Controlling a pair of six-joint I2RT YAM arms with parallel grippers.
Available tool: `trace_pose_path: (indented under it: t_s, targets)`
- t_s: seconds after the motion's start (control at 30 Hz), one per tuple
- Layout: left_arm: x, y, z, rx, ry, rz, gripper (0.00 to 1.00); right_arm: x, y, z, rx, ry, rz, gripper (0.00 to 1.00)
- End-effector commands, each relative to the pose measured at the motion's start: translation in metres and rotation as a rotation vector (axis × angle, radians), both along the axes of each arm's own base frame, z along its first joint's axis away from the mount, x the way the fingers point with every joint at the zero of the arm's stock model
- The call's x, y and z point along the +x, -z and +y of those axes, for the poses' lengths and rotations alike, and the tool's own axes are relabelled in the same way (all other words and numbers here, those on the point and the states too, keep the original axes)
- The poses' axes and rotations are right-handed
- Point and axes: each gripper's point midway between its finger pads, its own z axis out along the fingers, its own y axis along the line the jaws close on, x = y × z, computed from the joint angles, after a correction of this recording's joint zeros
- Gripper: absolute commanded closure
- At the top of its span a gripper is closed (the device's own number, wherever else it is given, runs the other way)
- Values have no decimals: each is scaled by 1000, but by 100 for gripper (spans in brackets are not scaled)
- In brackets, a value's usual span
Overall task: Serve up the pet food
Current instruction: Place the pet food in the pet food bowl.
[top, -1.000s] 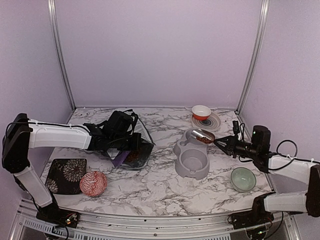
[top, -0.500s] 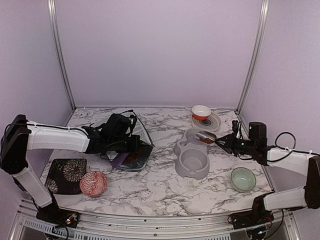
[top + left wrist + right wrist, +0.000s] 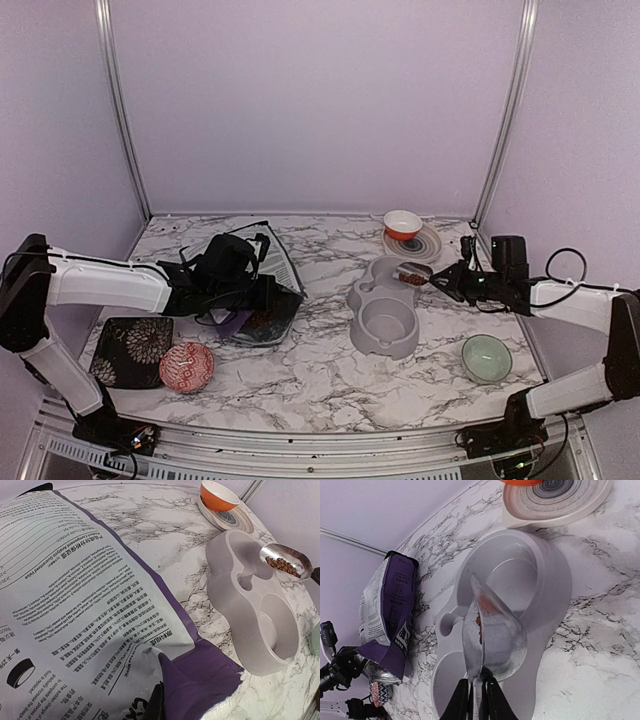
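R claw [image 3: 476,696] is pinched on the handle of the metal scoop [image 3: 286,560]. The pet food [image 3: 282,566] sits in it as a small brown heap, hanging over the far well of the grey feeder [image 3: 250,630]. Both wells look bare, so I'd say the pour is not yet done.

To do it well: roll the wrist slow, w/ the scoop's lip inside the well's rim and low, so pellets don't bounce out onto the marble table [image 3: 320,385]. From the R wrist cam the scoop looks tipped on edge, so the heap could slide quick. Ease it.

L claw [image 3: 255,290] is pressed shut on the purple bag [image 3: 75,605], holding it on the table's left side, apart from the feeder. Prob fine there.

Other stuff: an orange bowl [image 3: 403,223] on a striped plate [image 3: 428,245] sits just behind the feeder. It's the nearest thing to the scoop, so don't clip it. The green bowl [image 3: 486,358] is near the R arm. The red patterned bowl [image 3: 187,366] and dark floral plate [image 3: 132,350] are over by the L arm, well apart. Nothing btwn scoop and well.
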Motion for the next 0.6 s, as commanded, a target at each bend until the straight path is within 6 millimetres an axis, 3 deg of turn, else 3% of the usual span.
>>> trace_pose_path:
  t_s: [0.0,0.57]
  targets:
    - [-3,-26,-8,-85,22,-57,100,10,-7,-6,-38,10,-17,100]
    - [0,-18,-8,-54,29,-66,100,15,0,-10,-98,13,40,100]
